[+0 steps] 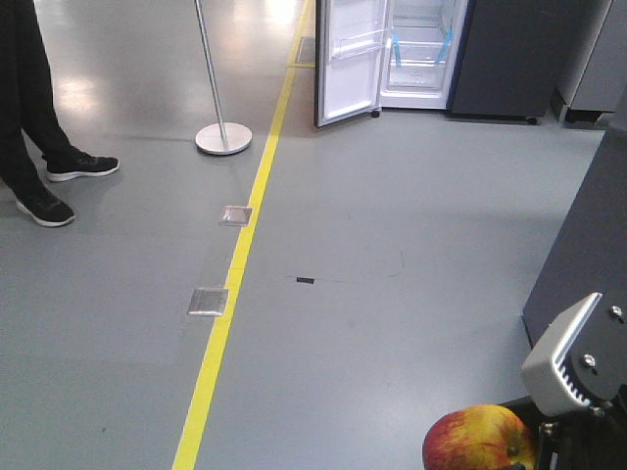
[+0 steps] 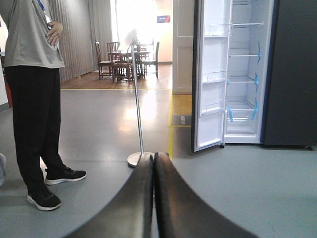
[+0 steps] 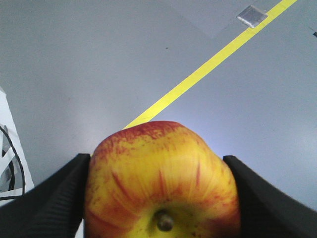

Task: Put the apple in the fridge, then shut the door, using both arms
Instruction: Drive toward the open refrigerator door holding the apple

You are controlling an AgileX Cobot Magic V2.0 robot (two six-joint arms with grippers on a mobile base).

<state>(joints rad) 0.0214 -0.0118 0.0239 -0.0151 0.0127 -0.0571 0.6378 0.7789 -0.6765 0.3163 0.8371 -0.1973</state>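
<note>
My right gripper is shut on the red and yellow apple, its black fingers pressing both sides, high above the floor. The apple and the light grey bracket of the right arm show at the bottom right of the front view. The fridge stands far ahead, dark grey outside and white inside, with blue tape on its shelves. Its door stands wide open to the left. In the left wrist view the fridge and open door stand ahead; my left gripper is shut and empty.
A yellow floor line runs toward the fridge. A pole stand with a round base stands left of the line. A person in black trousers stands at the left. A dark grey cabinet is close on the right. Two metal floor plates lie by the line.
</note>
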